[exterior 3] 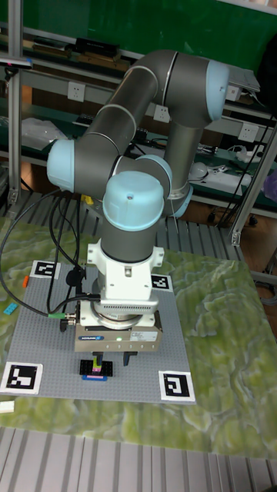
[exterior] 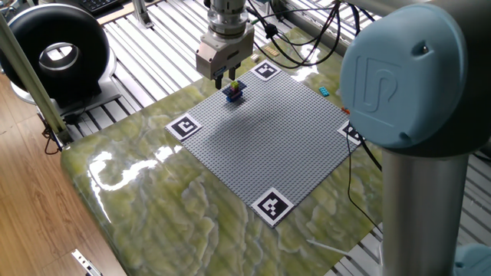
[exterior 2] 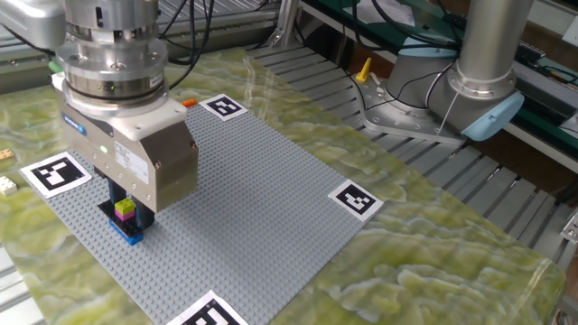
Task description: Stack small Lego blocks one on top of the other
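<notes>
Jaws (exterior: 224, 79) empty, parted above brick stack (exterior 2: 125, 219); cyan brick (exterior: 324, 91) visible only from two fixed views.

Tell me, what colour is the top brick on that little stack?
Yellow-green top brick, clearest in the other fixed view.

A small stack of Lego blocks (exterior 2: 125, 219) stood upright on the grey studded baseplate (exterior 2: 253, 199), near its edge between two corner marker tags. A yellow brick (exterior 2: 125, 207) topped a magenta one, which sat on a wider black plate on a blue brick (exterior 2: 127, 234). Loose bricks lay off the plate on the tabletop: cyan (exterior: 324, 91), orange (exterior 2: 189, 103), and tan (exterior 2: 7, 185).
</notes>
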`<state>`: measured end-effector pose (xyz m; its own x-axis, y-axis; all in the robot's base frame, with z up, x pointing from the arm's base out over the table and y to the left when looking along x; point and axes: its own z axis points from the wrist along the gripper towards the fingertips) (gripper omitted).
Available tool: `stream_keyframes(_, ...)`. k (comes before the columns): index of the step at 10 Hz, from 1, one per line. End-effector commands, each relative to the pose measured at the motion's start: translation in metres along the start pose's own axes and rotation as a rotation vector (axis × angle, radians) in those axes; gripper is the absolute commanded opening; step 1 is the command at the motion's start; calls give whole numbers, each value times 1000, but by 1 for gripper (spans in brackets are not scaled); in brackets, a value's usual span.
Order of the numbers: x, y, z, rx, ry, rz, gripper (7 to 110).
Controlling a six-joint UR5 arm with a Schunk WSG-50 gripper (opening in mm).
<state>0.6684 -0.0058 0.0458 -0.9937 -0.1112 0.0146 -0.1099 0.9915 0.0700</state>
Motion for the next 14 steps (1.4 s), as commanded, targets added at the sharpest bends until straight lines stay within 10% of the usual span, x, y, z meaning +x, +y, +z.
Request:
stream_keyframes(1, -1, 4, 2, -18, 6, 16, 44)
stream_keyframes(14, 3, 6, 6, -24, 26, 35, 44)
